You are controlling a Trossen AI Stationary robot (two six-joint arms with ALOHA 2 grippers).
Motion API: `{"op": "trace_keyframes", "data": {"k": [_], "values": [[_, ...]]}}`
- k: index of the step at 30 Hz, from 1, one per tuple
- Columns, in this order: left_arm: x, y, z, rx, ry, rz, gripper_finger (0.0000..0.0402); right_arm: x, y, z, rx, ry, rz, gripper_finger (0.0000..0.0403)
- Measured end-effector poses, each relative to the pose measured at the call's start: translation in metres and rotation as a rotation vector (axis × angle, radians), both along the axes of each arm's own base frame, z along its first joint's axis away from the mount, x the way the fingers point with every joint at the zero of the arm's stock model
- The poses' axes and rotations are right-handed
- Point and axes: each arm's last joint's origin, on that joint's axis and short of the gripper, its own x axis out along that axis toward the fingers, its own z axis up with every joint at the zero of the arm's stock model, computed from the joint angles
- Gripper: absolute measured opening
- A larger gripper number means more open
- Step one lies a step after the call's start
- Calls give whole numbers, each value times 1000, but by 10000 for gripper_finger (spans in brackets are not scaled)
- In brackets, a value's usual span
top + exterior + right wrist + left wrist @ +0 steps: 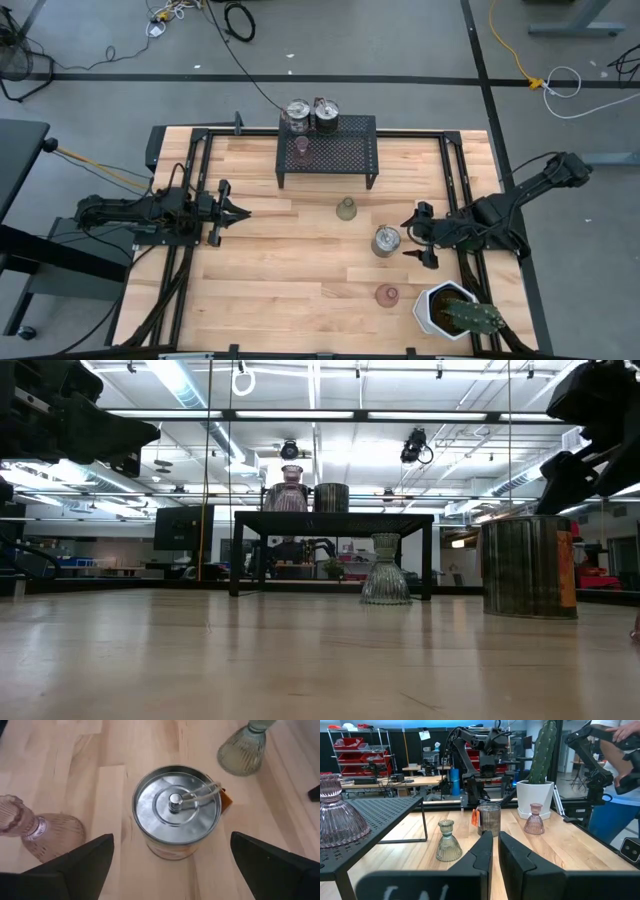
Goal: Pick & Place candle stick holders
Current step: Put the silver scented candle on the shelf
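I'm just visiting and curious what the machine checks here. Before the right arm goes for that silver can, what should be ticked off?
1. Right pincer open wide: ok.
2. Silver can centred between the right pincer's fingers: ok, seen in the right wrist view.
3. Can upright on the table: ok.
4. Neighbours clear of the fingers: green glass cup ok; pink glass cup close, cannot tell.
5. Room on the black rack beside the two cans and pink cup there: ok.
6. Left pincer shut, well away: ok.

My left hand (238, 212) is closed and empty, arm stretched flat, waiting. My right hand (419, 238) hangs with its fingers spread wide, slanting halfway between level and straight down.
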Motion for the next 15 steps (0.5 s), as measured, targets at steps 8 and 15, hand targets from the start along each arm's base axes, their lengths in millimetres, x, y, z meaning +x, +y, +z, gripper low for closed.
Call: {"op": "trace_keyframes", "data": {"k": [8,15], "values": [[0,0,0,0,0,0,34,1,1,-17,9,49,-38,400],[0,0,0,0,0,0,34,3,0,-26,-14,1,-68,400]]}}
